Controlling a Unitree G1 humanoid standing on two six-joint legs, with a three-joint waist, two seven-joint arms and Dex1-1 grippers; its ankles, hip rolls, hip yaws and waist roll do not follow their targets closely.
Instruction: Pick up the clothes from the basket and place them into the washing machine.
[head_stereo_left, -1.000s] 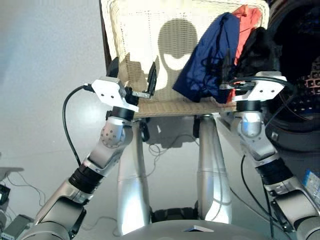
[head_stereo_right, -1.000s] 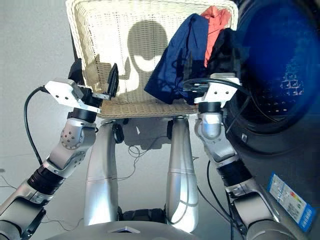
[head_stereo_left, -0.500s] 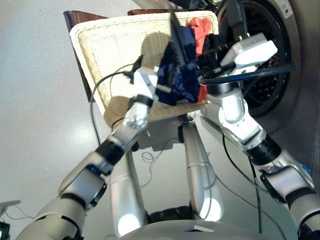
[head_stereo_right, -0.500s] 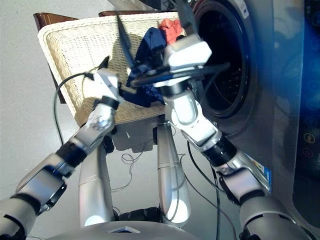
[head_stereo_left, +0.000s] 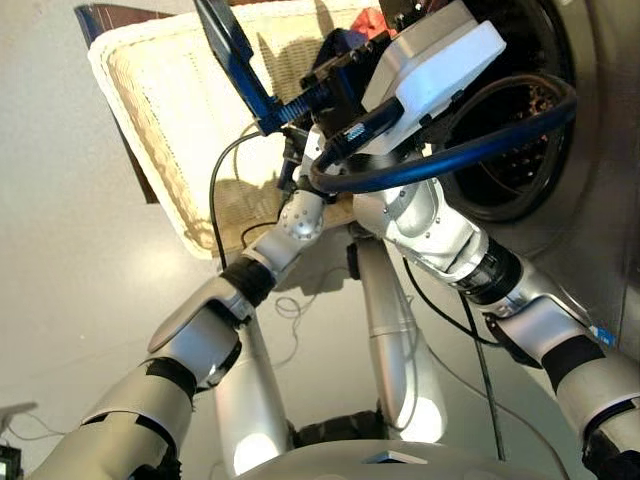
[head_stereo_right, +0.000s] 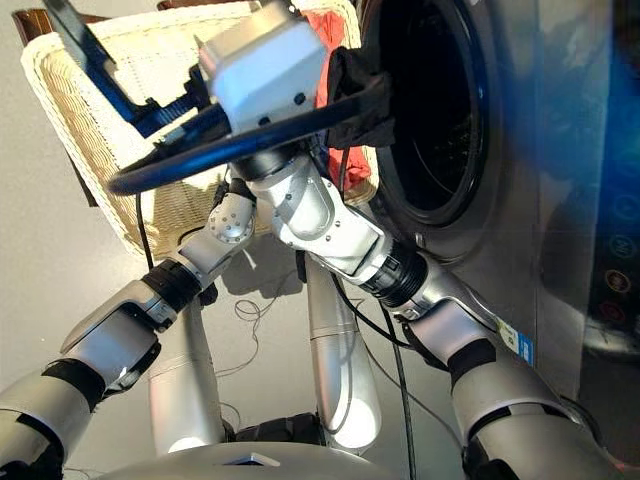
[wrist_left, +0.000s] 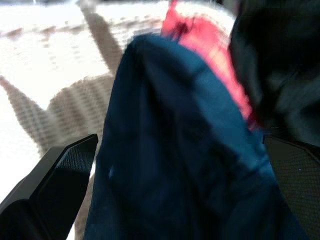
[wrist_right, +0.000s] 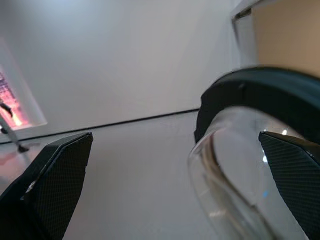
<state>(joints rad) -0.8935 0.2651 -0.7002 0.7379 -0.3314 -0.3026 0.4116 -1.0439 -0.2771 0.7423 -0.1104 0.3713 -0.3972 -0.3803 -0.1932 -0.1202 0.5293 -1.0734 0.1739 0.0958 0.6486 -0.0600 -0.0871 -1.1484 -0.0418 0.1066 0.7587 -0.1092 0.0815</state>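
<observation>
**A:** What does the room look like, and what carries the things?

**B:** A pale grey floor (head_stereo_left: 80, 300) with loose dark cables on it. The cream-white woven basket (head_stereo_left: 170, 130) sits raised on something dark brown, which shows past its left side and far edge. The washing machine (head_stereo_right: 560, 180) stands at the basket's right edge, its dark drum mouth (head_stereo_right: 430, 110) open and the glass door (wrist_right: 250, 165) swung clear, as the right wrist view shows against a plain white wall.

**A:** Where are the clothes?

**B:** Bunched along the basket's right side, next to the drum mouth. The navy garment (wrist_left: 180, 150) lies in front, the red-orange one (wrist_left: 210, 55) behind it, the black one (wrist_left: 280, 60) at the machine side, touching both.

**A:** And the end effectors?

**B:** The left end effector (wrist_left: 180, 165) has its fingers spread wide on either side of the navy garment, not closed on it. The right end effector (wrist_right: 175, 160) is raised high, spread wide and holding nothing, facing the door glass.

**A:** Anything in the way?

**B:** From the head views the raised right arm with its white housing (head_stereo_left: 440, 50) and looped black cable (head_stereo_left: 470, 140) covers most of the clothes and the left end effector; only some red-orange, black and navy cloth shows past it
</observation>
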